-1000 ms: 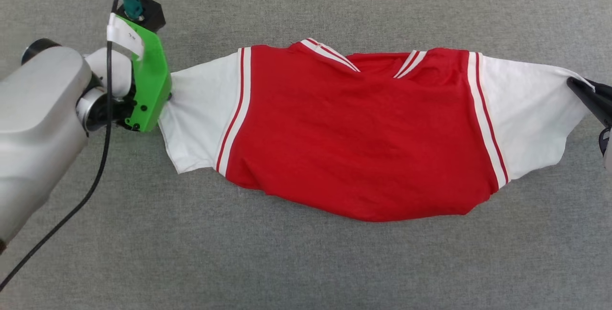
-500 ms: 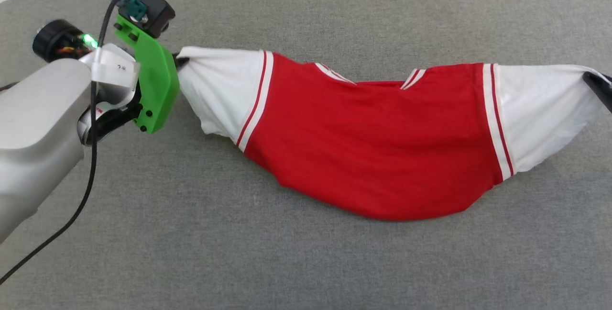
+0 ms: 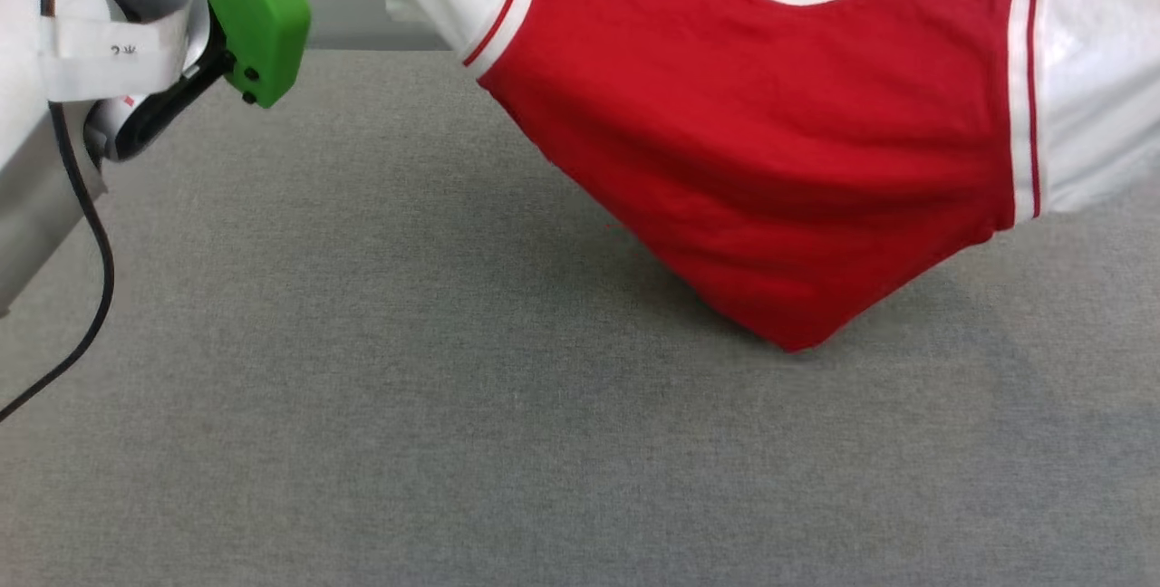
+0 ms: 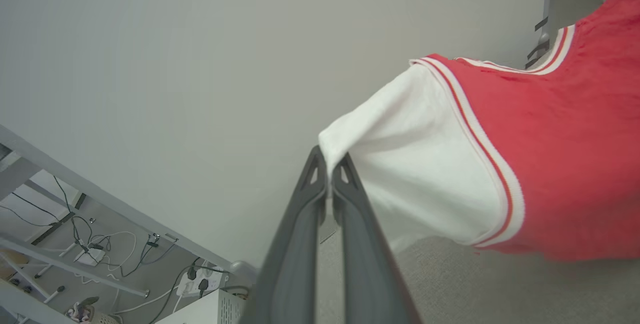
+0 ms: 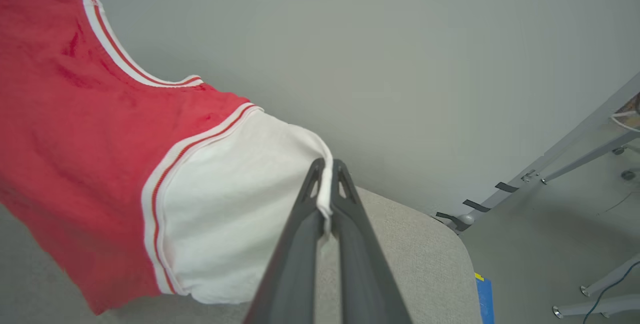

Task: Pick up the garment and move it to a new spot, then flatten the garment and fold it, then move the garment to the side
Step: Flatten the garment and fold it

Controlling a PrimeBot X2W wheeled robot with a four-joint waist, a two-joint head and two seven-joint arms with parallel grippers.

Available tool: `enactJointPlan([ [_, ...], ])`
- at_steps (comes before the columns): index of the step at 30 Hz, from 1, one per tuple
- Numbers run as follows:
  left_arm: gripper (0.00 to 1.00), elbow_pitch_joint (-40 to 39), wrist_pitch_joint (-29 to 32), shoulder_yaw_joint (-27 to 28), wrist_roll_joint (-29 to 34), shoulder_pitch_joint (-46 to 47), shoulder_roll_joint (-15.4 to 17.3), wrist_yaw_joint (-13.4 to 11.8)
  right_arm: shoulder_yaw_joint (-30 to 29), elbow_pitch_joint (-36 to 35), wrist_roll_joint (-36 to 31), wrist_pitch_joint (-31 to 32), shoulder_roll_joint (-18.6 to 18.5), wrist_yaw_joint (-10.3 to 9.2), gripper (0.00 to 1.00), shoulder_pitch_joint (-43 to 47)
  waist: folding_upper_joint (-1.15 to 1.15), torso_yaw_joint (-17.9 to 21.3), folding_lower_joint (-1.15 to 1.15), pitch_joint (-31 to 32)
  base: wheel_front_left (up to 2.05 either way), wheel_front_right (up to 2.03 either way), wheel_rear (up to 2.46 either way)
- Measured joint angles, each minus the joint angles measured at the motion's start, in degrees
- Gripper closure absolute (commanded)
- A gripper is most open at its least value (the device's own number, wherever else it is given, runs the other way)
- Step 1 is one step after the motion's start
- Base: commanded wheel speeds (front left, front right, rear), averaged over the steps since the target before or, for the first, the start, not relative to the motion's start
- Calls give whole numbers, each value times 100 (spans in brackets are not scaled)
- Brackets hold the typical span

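Both pairs of fingers are pinched right together, each with a fold of white cloth nipped at the tips. My left gripper (image 4: 330,176) has the outer edge of the left-hand sleeve (image 4: 410,164). My right gripper (image 5: 327,179) has the cuff of the right-hand sleeve (image 5: 235,214), with a strip of it running down between the fingers.

From those two pinches the shirt (image 3: 770,134) hangs like a hammock. The collar edge is uppermost, a plain red side faces my head camera, and the body sags to a point right of centre. That point sits low over the grey table top (image 3: 362,406) with its shadow tight under it. I cannot tell whether it brushes the surface or hangs just clear.

A second ago the shirt lay stretched flat on the table and my left fingers were only closing on their sleeve. Now it is up in the air. My head camera has tilted up as well, so part of the shift is the view's own. Even so, both wrist cameras see the wall (image 4: 175,64) behind the sleeves, and the green bracket (image 3: 249,7) on my left wrist sits above the table's far edge.

I judge the pick-up done and the carry to a new spot next, with flattening and folding untouched. Both grips are thin edge pinches bearing the whole weight, so I want the arms kept well apart and the move kept gentle.
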State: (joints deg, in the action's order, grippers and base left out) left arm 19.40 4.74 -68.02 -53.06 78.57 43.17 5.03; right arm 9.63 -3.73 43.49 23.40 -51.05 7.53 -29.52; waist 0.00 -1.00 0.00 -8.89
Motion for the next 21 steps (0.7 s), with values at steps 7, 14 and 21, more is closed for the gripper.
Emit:
enactJointPlan([
  [7,100,32,48,156,82,525,-157,-31,64,-3,5,51,-240,0,100,-766,0,-31,0,-1,0,0,0],
  [14,100,578,76,381,81,1268,-545,-7,564,453,3,54,-207,0,100,-2064,0,7,0,-418,0,0,0],
  [21,100,1511,-127,517,387,2402,-917,89,1251,1468,-291,-70,80,0,100,-4024,0,69,0,-1073,0,0,0],
])
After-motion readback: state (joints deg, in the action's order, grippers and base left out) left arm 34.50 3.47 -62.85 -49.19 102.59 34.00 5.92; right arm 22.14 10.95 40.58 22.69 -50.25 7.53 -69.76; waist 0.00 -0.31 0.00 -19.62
